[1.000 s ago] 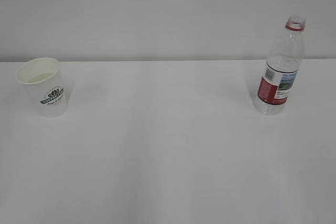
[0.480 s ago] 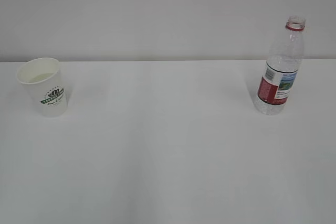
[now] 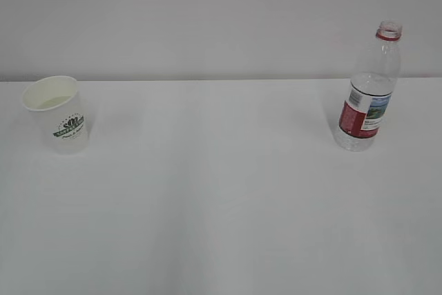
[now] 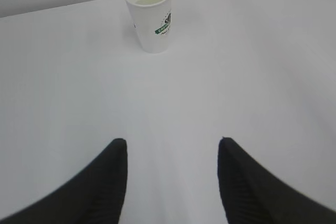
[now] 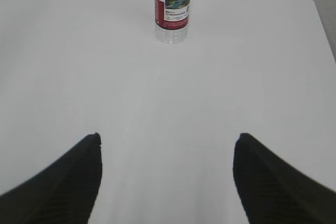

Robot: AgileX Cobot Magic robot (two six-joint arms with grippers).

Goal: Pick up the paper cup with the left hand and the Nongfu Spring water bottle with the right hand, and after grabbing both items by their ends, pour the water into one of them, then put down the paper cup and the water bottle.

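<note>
- The left end effector point(image 4: 172, 156) and the right end effector point(image 5: 167, 153) show only in their own wrist views, cut off at the frame's lower edge; neither appears in the exterior view.
- Both stand with fingers apart and nothing between them, the right set wider, each hanging over bare white table point(image 3: 221, 205).
- The bottle's neck runs out of the top of the right wrist view.
- One paper cup point(image 3: 58, 113) stands upright at the table's far left, well ahead of the left end effector, a pale liquid showing low inside; its level is hard to judge.
- One Nongfu Spring water bottle point(image 3: 368, 91) stands upright and uncapped at the far right, well apart from the cup.
</note>
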